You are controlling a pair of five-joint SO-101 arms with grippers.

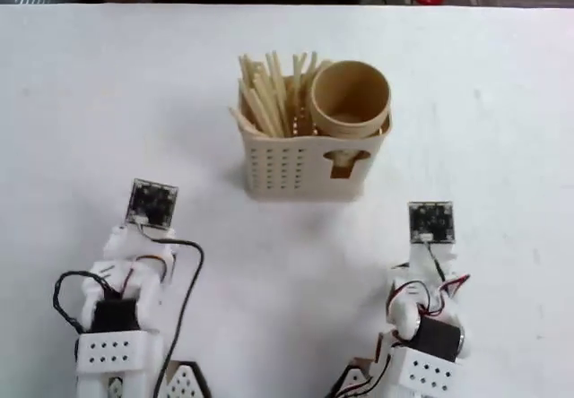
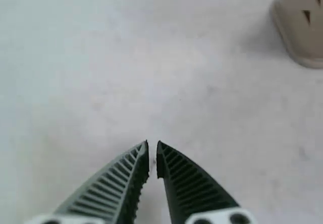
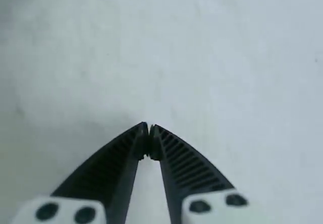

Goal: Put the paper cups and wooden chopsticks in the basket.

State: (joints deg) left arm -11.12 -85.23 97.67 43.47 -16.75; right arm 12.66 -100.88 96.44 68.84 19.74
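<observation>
Basket (image 1: 305,167) stands at 12 o'clock on the white table (image 1: 90,102). Inside it are wooden chopsticks (image 1: 269,98) on its 9 o'clock side and a paper cup (image 1: 350,102) on its 3 o'clock side. Left gripper (image 2: 152,151), at 8 o'clock, is closed and empty. Right gripper (image 3: 148,133), at 4 o'clock, is closed and empty.

No legible text, labels, numbers or signs anywhere.

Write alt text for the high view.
A white perforated basket stands on a white table, holding wooden chopsticks beside a paper cup. The left arm and right arm sit at the near edge, apart from it.
</observation>
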